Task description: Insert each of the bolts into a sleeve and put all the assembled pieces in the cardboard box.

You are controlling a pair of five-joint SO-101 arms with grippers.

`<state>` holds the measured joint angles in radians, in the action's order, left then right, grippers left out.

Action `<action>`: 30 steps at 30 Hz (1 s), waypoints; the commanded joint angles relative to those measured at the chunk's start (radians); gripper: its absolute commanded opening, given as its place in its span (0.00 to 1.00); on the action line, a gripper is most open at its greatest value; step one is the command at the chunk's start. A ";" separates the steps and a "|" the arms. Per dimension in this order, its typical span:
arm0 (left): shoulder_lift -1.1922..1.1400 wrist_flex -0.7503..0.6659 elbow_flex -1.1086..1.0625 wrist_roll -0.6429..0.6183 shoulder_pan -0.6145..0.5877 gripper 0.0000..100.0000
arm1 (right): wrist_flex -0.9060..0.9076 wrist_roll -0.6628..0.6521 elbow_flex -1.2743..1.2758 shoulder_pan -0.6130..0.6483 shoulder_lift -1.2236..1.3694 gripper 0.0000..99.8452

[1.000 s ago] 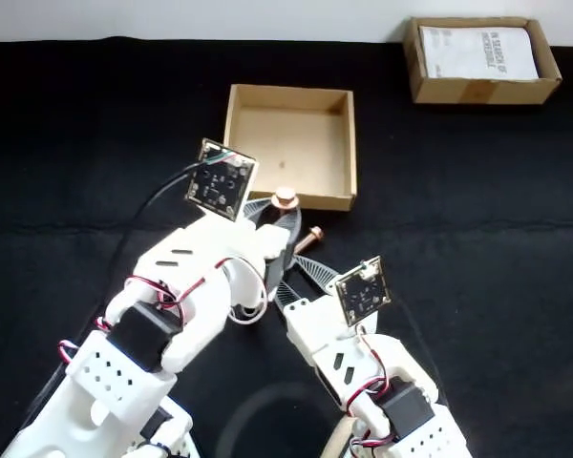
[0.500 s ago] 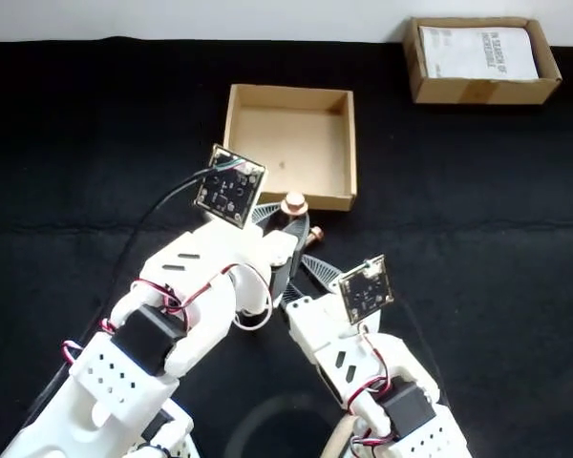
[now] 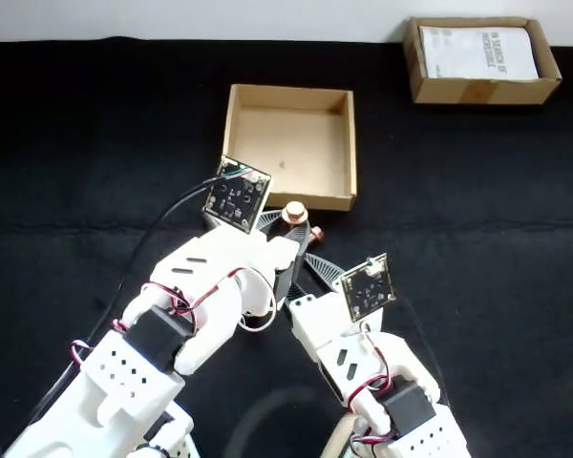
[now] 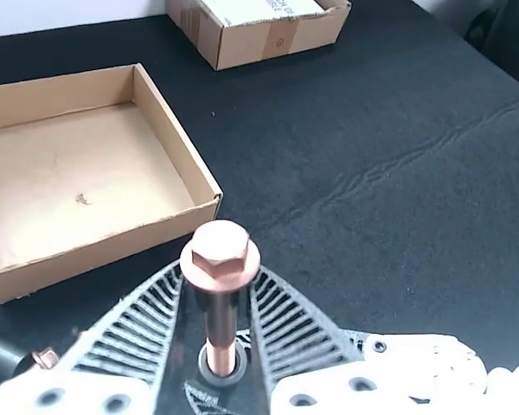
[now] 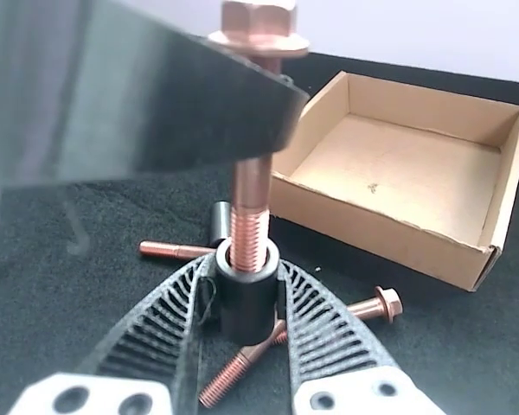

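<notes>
My left gripper [image 4: 218, 281] is shut on a copper bolt [image 4: 221, 256], held upright with its hex head on top. The bolt's shaft [image 5: 249, 207] reaches down into a black sleeve [image 5: 242, 298], and my right gripper [image 5: 244, 277] is shut on that sleeve just above the table. In the high view the bolt head [image 3: 293, 213] shows in front of the cardboard box [image 3: 291, 143], with the left gripper [image 3: 288, 227] over the right gripper [image 3: 304, 260]. The open box [image 4: 78, 186] has nothing in it. Loose bolts [image 5: 177, 251] [image 5: 374, 305] [image 5: 233, 373] and a second sleeve [image 5: 218, 220] lie on the cloth below.
A second cardboard box [image 3: 479, 57] with a printed sheet in it stands at the far right corner. One loose bolt [image 3: 315, 232] lies beside the grippers. The table is covered with black cloth [image 3: 477, 239], bare at both sides.
My left arm has carried the bolt to the right and down, over the sleeve held by the right gripper. The right arm has shifted only slightly.
</notes>
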<state>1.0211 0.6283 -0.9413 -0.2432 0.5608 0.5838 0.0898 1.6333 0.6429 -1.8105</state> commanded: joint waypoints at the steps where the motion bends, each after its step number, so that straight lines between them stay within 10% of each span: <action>1: 0.002 -0.017 0.007 0.009 0.001 0.01 | -0.016 -0.009 -0.016 -0.010 -0.010 0.01; 17: 0.008 0.135 -0.025 0.014 0.008 0.02 | -0.016 -0.011 -0.016 -0.013 -0.010 0.01; 24: 0.008 0.325 0.097 0.005 0.002 0.24 | -0.016 -0.012 -0.016 -0.013 -0.010 0.01; 30: 0.008 0.493 0.217 0.009 0.001 0.23 | -0.016 -0.012 -0.016 -0.013 -0.010 0.01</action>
<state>1.0226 1.0472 -0.8109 -0.2309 0.5562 0.5838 0.0882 1.6349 0.6429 -1.8105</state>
